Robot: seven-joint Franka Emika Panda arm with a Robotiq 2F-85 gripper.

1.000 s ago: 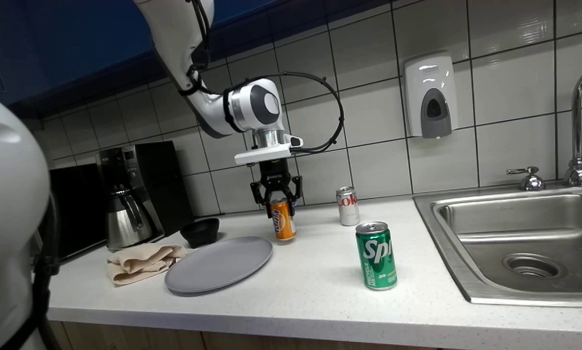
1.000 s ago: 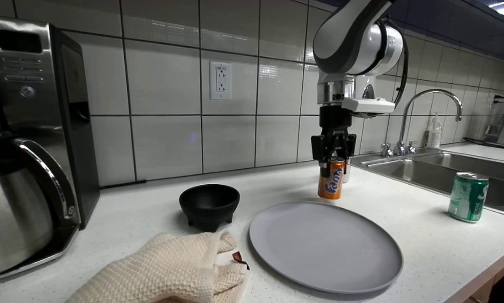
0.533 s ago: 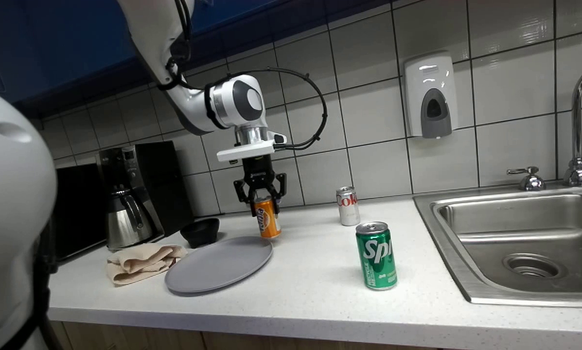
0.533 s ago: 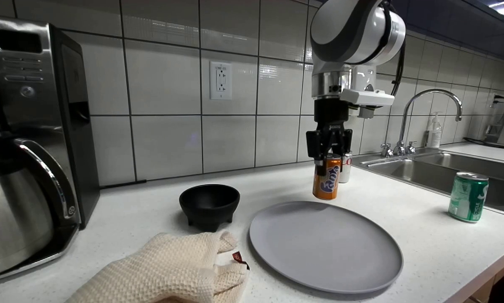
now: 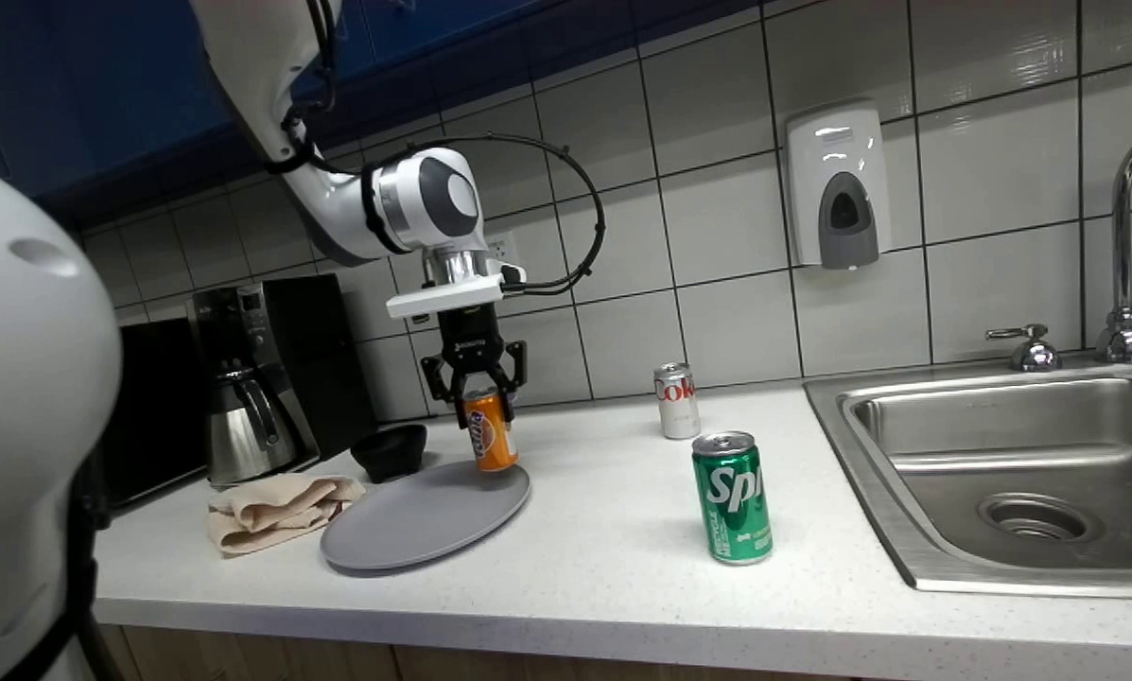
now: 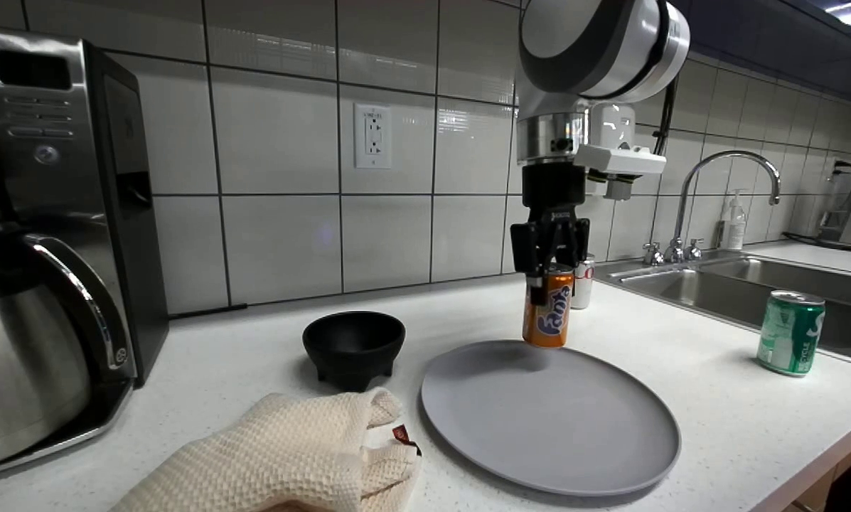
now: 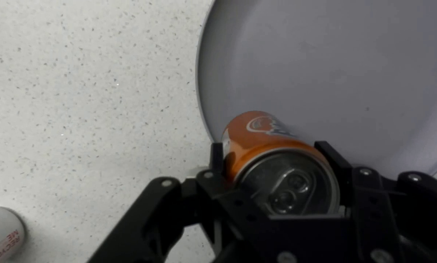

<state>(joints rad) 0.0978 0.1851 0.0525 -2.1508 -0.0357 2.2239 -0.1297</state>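
The claw (image 5: 486, 413) has an orange Fanta can (image 6: 547, 320) clamped near its top, the fingers standing apart only as far as the can is wide. The can hangs straight below the claw, its long axis close to upright with a slight lean. Its base is over the grey plate (image 6: 549, 427), just inside the edge nearer the tiled wall (image 6: 279, 128). The plate is darker beneath it, so I judge there is a little air between them, though I can't be sure.

"Fanta" runs up the can's side in a blue-and-white logo. On the counter (image 5: 613, 567), near the sink (image 5: 880, 492), a green Sprite can (image 5: 734, 501) shows a white "Sp" before the curve cuts the name off, with "RECYCLE ME" in small letters below. Farther back, a silver can (image 5: 677, 405) reads "Cok" in red. In the wrist view, a pale can (image 7: 3, 233), probably that same one, shows "RECYCL" and "ME". The red tag (image 6: 405, 439) on the beige cloth (image 6: 276, 455) is too small to read.
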